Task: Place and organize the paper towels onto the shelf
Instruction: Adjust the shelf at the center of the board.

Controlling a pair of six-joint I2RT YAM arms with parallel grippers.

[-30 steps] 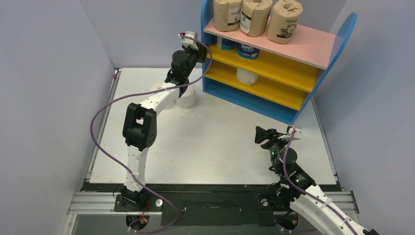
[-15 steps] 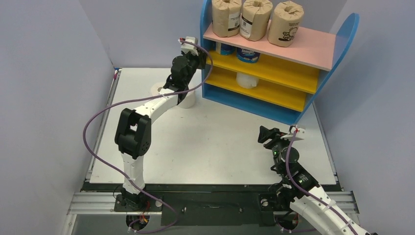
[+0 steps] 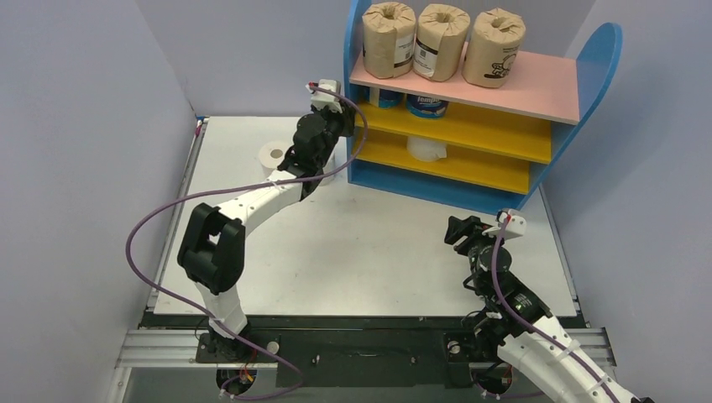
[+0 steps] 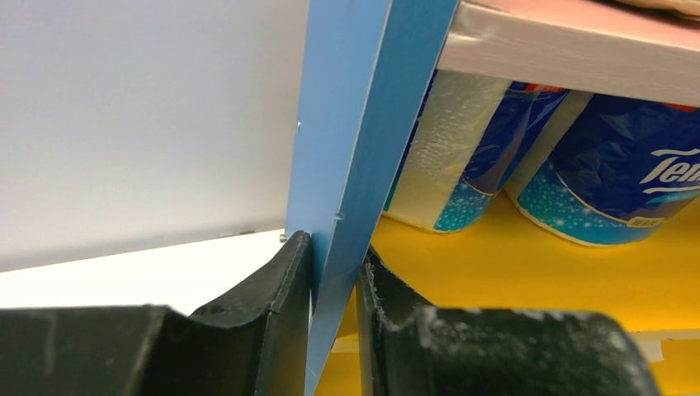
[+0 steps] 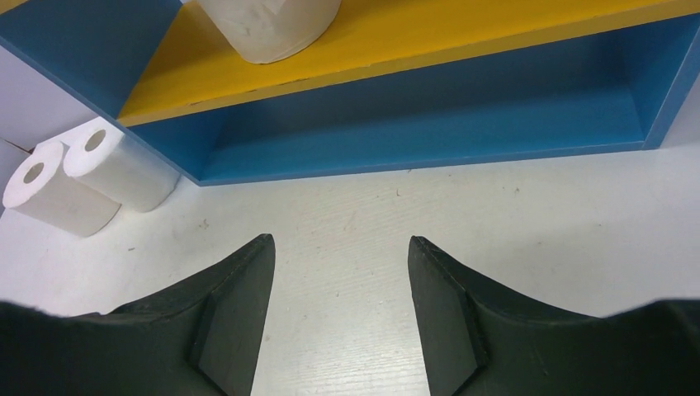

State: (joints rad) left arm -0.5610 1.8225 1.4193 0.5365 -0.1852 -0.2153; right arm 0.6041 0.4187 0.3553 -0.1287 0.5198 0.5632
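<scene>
Now | left gripper (image 4: 334,276) pinches shelf (image 4: 351,115) side panel | right gripper (image 5: 338,243) spread | brown rolls (image 3: 443,42) upright, cores up

Bright even light, soft shadows, sharp focus

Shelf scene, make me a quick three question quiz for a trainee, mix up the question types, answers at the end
1. True or false: the left gripper is clamped on the shelf.
2. How many brown rolls stand on the pink board?
3. The right gripper is: A) open and empty, B) holding a roll, C) gripping the shelf.

Key: 1 true; 2 three; 3 A.
</scene>
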